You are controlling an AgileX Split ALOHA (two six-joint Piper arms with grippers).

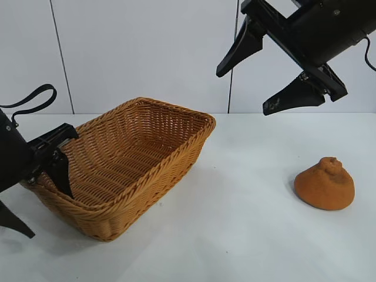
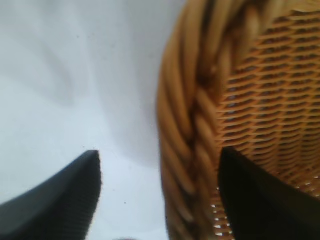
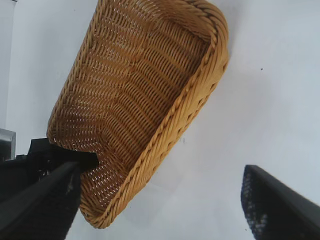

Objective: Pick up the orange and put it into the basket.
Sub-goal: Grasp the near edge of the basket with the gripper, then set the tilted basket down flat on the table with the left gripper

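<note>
White table point(image 1: 235, 235), left tool point(image 2: 157, 200) astride basket point(image 1: 147, 147) rim, fingers apart.

- We see bright, even, diffuse light across the white table point(image 1: 247, 235) and wall, with no hard glare.
- Shadows are soft: a faint grey one lies under the basket point(image 1: 135, 158) on the side nearest the left gripper point(image 1: 35, 197), another hugs the base of the orange point(image 1: 325, 183), far from both pincers.
- In the left wrist view the braided rim point(image 2: 192, 130) between the gripper's fingers point(image 2: 65, 200) is blurred, as are the fingers themselves.
- In the right wrist view the basket's weave is crisp, while the right gripper's point(image 3: 160, 210) near fingers point(image 3: 280, 205) are soft-edged.
- Black gripper parts read as nearly featureless dark shapes.
</note>
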